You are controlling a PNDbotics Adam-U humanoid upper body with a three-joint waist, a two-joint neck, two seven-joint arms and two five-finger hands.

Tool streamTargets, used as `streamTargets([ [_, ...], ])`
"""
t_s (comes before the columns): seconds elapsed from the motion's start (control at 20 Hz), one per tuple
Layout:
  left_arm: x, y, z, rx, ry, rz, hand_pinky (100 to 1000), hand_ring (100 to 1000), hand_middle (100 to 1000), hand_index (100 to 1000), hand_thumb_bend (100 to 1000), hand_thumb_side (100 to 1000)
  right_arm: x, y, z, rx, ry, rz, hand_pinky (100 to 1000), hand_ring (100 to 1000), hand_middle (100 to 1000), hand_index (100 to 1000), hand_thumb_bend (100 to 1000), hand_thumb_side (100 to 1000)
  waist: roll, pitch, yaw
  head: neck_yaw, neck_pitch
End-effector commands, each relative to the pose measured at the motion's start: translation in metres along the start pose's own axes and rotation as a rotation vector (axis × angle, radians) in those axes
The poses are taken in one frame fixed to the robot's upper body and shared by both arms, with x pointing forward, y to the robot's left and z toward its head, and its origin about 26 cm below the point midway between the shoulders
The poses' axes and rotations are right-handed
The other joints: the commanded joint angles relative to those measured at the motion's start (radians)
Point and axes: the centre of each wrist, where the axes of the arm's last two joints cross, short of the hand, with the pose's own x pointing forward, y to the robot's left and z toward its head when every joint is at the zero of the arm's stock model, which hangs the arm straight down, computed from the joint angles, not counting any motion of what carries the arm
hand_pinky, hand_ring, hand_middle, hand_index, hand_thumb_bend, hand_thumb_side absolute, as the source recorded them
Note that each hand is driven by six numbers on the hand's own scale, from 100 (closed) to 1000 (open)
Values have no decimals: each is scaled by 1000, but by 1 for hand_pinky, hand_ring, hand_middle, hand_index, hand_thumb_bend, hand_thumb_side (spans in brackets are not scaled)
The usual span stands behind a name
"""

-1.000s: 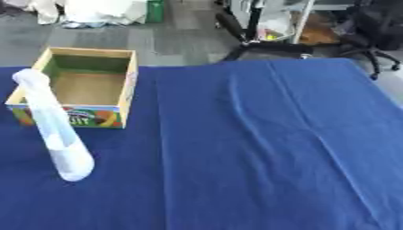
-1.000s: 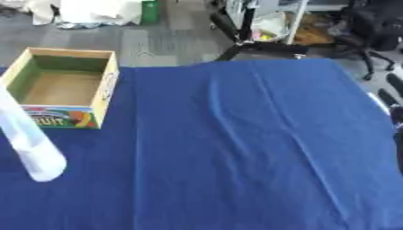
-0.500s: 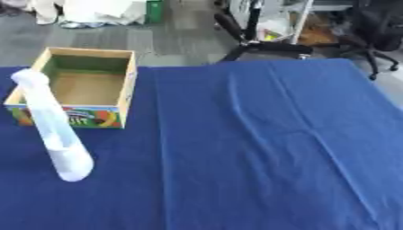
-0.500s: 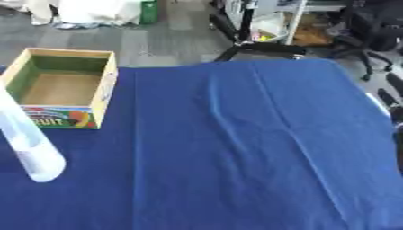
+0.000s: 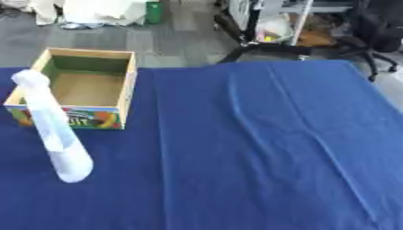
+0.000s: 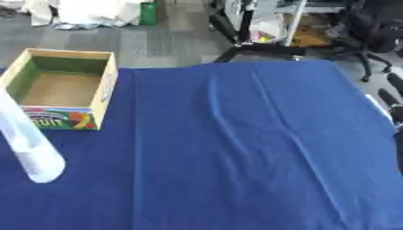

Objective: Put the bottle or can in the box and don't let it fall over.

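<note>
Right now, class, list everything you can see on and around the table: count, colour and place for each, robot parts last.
bottle: one, white and translucent, standing on the cloth at the near left, in front of the box
box: one, open-topped, brown inside with a colourful printed front, far left of the table, nothing in it
tablecloth: one, dark blue, creased, covering the table
office chair: one, black, on the floor beyond the far right corner
white bundle: one, on the floor beyond the box
robot hand: right one only, dark fingers at the right edge of the right eye view; left one not seen
</note>
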Motion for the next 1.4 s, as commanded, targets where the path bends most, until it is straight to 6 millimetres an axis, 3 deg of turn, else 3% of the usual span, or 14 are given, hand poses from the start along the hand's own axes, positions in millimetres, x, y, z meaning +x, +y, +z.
streamTargets([
  [0.05, 7, 7, -6, -57, -15, -42, 1000, 1000, 1000, 963, 266, 726, 10, -1, -6, 27, -29, 19, 973, 1000, 1000, 1000, 100, 526, 2, -18, -1, 0, -6],
  [0.15, 5, 2, -5, -94, -17, -28, 1000, 1000, 1000, 966, 188, 701, 10, -1, -6, 28, -28, 18, 973, 1000, 1000, 1000, 100, 526, 2, -18, -2, 1, -1],
  [0.25, 2, 0, -5, -121, -20, -10, 1000, 1000, 1000, 965, 225, 713, 10, -1, -7, 28, -27, 17, 973, 1000, 1000, 1000, 100, 526, 2, -19, -2, 7, 13],
  [0.3, 1, 0, -5, -131, -17, -2, 1000, 1000, 996, 957, 301, 737, 10, -1, -7, 27, -26, 17, 973, 1000, 1000, 1000, 100, 525, 2, -20, -2, 19, 26],
  [0.5, -6, 5, -5, -136, 23, -5, 1000, 1000, 963, 938, 364, 757, 10, -2, -6, 24, -20, 18, 972, 1000, 1000, 1000, 100, 525, 5, -26, -2, 98, 95],
  [0.7, -5, 5, -6, -131, 35, -36, 1000, 1000, 982, 945, 344, 750, 10, -2, -6, 22, -20, 21, 972, 1000, 1000, 1000, 100, 525, 6, -24, -2, 106, 117],
  [1.2, -3, 0, -19, -255, 48, -84, 1000, 1000, 965, 933, 210, 720, 9, 0, -6, 34, -18, 28, 972, 1000, 1000, 1000, 100, 526, 6, -17, 0, 141, 86],
  [1.4, -6, -7, -30, -326, 68, -62, 1000, 1000, 966, 932, 196, 728, 8, 2, -6, 45, -16, 26, 972, 1000, 1000, 1000, 100, 526, 4, -14, 1, 144, 74],
])
